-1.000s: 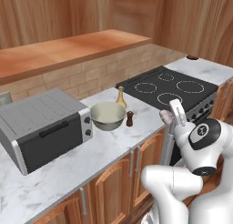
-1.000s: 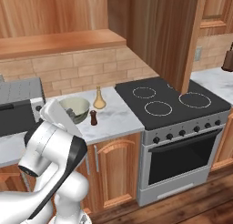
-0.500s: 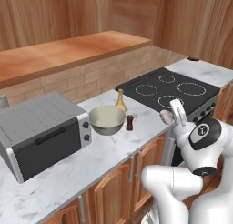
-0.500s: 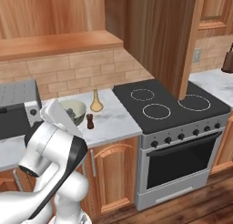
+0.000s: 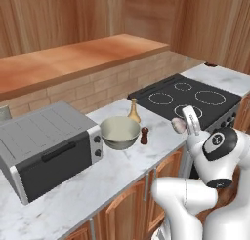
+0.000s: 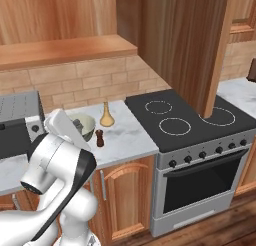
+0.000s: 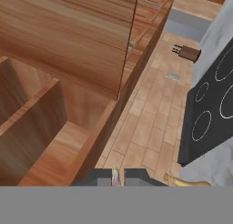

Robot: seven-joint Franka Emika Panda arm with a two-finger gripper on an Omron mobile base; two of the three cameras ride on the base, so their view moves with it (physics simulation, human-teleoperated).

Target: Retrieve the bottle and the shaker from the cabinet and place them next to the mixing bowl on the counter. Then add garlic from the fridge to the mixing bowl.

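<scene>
The whole view has slid sideways since a moment ago, so the base has driven along the bench; the things on it have not moved among themselves. The bowl sits just beside the toaster oven. The bottle stands behind the bowl, toward the brick wall, and the dark shaker stands just beside the bowl on the stove side. The hand is raised over the bench edge near the stove, holding something pale between its fingers, likely the garlic; its fingertips stand narrow around it.
</scene>
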